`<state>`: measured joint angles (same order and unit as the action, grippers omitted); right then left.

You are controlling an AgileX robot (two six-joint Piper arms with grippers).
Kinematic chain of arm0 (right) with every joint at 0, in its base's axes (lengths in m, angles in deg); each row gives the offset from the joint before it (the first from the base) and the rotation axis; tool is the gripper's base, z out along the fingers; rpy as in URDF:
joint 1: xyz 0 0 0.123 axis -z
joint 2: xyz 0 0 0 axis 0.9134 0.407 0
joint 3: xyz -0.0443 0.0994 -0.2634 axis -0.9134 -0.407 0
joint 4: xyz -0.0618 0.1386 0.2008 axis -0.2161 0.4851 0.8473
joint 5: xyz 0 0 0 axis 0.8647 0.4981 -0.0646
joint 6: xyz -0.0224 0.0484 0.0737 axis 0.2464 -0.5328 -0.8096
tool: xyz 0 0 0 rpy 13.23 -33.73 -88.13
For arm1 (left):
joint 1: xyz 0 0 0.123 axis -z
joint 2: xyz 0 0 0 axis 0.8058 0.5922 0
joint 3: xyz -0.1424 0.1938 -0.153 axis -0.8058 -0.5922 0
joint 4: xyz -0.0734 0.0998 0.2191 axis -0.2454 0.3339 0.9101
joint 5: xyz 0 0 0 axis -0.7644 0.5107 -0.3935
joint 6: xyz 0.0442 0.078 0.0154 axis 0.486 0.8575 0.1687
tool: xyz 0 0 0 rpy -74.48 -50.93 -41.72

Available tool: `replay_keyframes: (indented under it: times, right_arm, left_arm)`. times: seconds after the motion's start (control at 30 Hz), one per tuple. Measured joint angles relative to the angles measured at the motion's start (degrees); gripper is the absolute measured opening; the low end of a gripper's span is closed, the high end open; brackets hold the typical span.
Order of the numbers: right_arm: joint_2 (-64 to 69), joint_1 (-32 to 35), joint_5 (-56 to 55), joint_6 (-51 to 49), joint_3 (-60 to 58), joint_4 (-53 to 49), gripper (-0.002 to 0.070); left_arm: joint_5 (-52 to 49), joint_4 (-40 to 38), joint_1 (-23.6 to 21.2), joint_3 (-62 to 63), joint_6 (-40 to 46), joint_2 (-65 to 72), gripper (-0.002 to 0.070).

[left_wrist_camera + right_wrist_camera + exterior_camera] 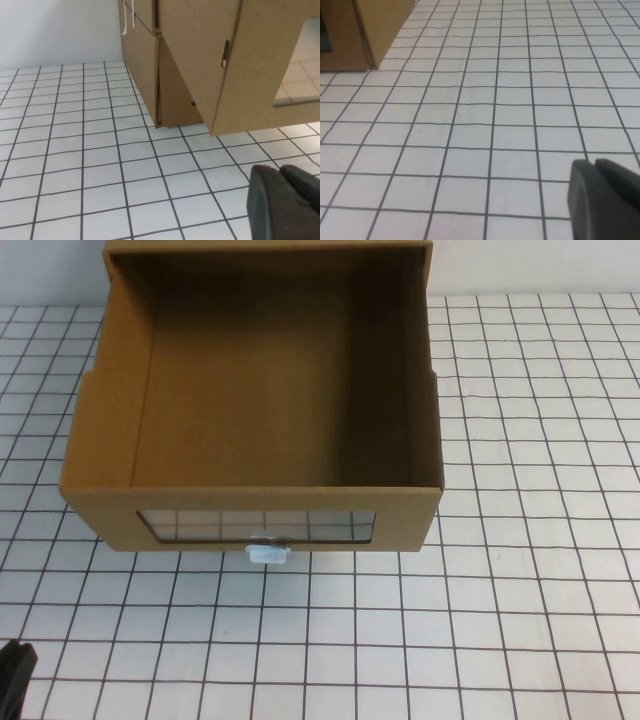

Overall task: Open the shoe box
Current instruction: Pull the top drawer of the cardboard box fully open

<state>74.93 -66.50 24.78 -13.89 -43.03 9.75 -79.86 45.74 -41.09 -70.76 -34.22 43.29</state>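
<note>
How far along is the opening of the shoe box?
Done, it seems: the shoe box drawer stands slid out toward the robot, its inside bare. In hand: nothing; the left gripper, shut, hangs over the table near-left of the box, the right gripper, shut, over the table on its right. Left: nothing visible.

The shoe box (250, 390) is plain brown cardboard and stands upright and square-on at the far middle of the white gridded worktop (520, 620). It is open on top, showing a bare brown inside. Its near wall has a wide clear window (260, 525), with a small white pull tab (268, 553) at the wall's lower edge.
</note>
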Motion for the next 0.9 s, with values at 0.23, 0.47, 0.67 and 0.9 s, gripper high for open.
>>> replay_keyframes:
  times: [0.23, 0.47, 0.67, 0.9]
  right_arm:
    - [0.0, 0.0, 0.0, 0.0, 0.0, 0.0, -0.0013]
    - [-0.1, 0.0, 0.0, 0.0, 0.0, 0.1, -0.0013]
    - [-0.1, 0.0, 0.0, 0.0, 0.0, 0.1, -0.0014]
    - [-0.1, 0.0, 0.0, 0.0, 0.0, 0.1, -0.0013]
  left_arm:
    - [3.0, 10.5, -0.4, 0.0, -4.8, -0.4, -0.0002]
    - [-2.4, 23.6, -6.7, 0.0, -18.2, -3.5, -0.0002]
    - [-13.2, 25.3, -8.0, 0.0, -19.2, -3.7, -0.0002]
    - [-13.8, 25.5, -8.0, 0.0, -19.5, -3.7, -0.0002]
